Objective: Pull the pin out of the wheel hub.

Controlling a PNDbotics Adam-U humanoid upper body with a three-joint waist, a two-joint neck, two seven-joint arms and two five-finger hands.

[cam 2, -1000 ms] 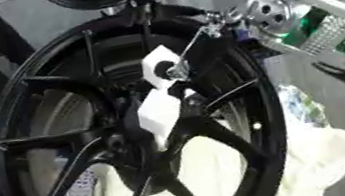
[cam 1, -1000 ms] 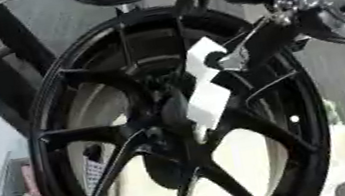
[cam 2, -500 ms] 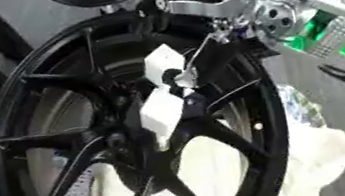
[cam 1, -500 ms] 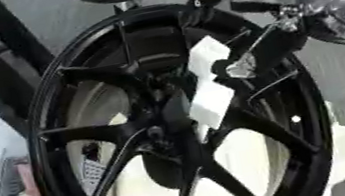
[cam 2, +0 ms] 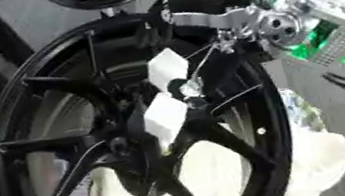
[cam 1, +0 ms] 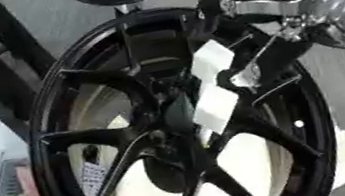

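One glossy black multi-spoke alloy wheel hub [cam 1: 174, 135] fills the view, lying flat, with two white blocks near its centre. The robot's black-and-silver right hand [cam 2: 227, 34] reaches in from the upper right, fingers at the white blocks; whether they clamp them I cannot tell.

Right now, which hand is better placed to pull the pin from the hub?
The right hand: it already reaches over the wheel rim to the white blocks by the hub. The left hand shows in neither view.
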